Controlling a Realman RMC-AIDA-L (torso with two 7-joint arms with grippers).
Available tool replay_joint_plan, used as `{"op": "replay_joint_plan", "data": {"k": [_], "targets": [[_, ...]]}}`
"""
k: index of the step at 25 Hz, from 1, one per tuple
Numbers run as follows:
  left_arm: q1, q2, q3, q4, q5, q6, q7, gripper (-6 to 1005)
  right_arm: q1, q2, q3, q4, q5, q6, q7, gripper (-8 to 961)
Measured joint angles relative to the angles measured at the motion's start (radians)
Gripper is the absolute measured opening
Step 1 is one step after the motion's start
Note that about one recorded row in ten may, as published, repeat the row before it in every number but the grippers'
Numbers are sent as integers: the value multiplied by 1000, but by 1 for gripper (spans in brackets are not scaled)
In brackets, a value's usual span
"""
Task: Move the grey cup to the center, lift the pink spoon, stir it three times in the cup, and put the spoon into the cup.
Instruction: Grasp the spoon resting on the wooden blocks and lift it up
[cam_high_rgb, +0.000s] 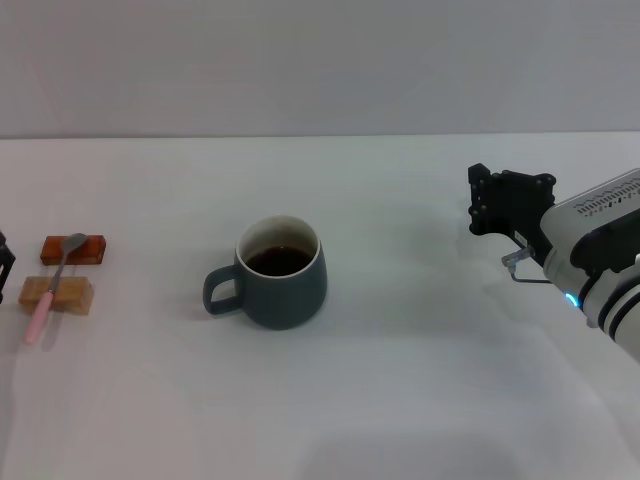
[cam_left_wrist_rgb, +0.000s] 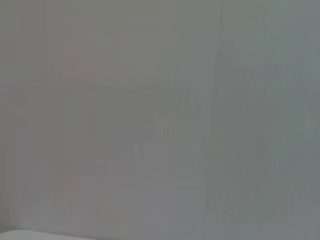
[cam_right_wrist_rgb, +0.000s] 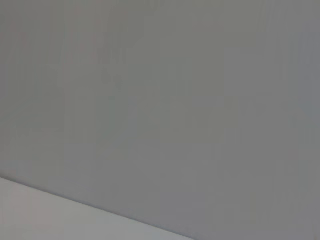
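Observation:
The grey cup (cam_high_rgb: 281, 273) stands upright near the middle of the white table, its handle toward my left and dark liquid inside. The pink spoon (cam_high_rgb: 52, 292) lies at the far left across two small blocks, metal bowl on the far one. My right gripper (cam_high_rgb: 495, 200) hovers over the table well to the right of the cup, empty, its black fingers (cam_high_rgb: 479, 200) shut together. Only a black sliver of my left gripper (cam_high_rgb: 3, 258) shows at the left edge, just left of the spoon. Both wrist views show only blank grey.
A red-brown block (cam_high_rgb: 92, 249) and a tan block (cam_high_rgb: 72, 294) hold the spoon up off the table. The white table (cam_high_rgb: 400, 400) runs back to a grey wall.

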Motion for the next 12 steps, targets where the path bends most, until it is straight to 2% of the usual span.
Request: {"op": "replay_joint_plan", "data": {"k": [6,10,11,12], "targets": [[78,9,4,-108,2,-27,75,814,7,-2,12,-10,1,5,0,-1],[78,9,4,-108,2,-27,75,814,10,-2,13,-16,2,6,0,-1],[136,22,18,-194,38,-74,83,814,10,-2,14,-17,2,6,0,-1],[136,22,18,-194,38,-74,83,814,10,-2,14,-17,2,6,0,-1]]}}
